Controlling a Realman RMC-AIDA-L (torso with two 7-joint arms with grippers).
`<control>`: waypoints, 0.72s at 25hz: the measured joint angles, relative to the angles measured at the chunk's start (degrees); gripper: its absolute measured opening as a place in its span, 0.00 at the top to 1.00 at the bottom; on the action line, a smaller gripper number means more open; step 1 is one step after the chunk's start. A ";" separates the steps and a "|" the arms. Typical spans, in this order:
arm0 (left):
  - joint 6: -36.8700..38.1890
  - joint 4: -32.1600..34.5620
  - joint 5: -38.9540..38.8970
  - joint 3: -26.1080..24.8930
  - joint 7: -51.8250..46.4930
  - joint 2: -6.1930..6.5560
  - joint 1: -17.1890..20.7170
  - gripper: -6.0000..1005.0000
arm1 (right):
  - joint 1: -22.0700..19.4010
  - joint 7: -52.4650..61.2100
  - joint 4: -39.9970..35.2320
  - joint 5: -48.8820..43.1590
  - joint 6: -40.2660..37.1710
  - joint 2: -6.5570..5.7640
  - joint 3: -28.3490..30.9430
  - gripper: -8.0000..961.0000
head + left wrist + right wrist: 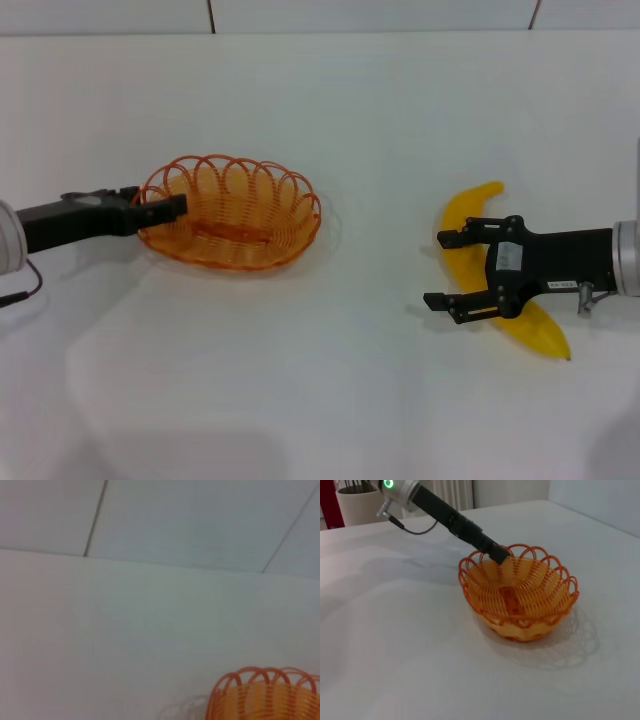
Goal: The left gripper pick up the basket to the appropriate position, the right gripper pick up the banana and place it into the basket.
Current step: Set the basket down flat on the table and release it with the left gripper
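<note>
The orange wire basket (262,250) stands on the white table, left of centre. My left gripper (168,209) reaches in from the left and is open at the basket's left rim. The right wrist view shows the basket (540,582) with the left gripper (497,554) open at its rim. A part of the basket (260,682) shows in the left wrist view. The yellow banana (468,212) lies on the table at the right. My right gripper (440,270) is open over the banana's middle, its fingers pointing left, with nothing held.
The white table (330,400) runs across the whole view to a tiled wall (370,12) at the back. A pot (355,502) stands beyond the table's far edge in the right wrist view.
</note>
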 joint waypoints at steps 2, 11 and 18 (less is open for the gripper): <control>-1.11 4.37 -0.01 3.51 -2.38 -0.02 2.19 0.14 | 0.01 0.00 0.01 0.00 0.00 0.00 0.00 0.16; -4.82 23.40 -0.11 14.46 -8.84 -0.12 11.80 0.14 | 0.03 0.00 0.01 -0.01 0.01 0.00 0.00 0.16; -7.20 38.49 -0.02 21.44 -8.77 -0.01 20.44 0.15 | -0.03 0.00 0.01 0.00 0.00 0.06 0.00 0.16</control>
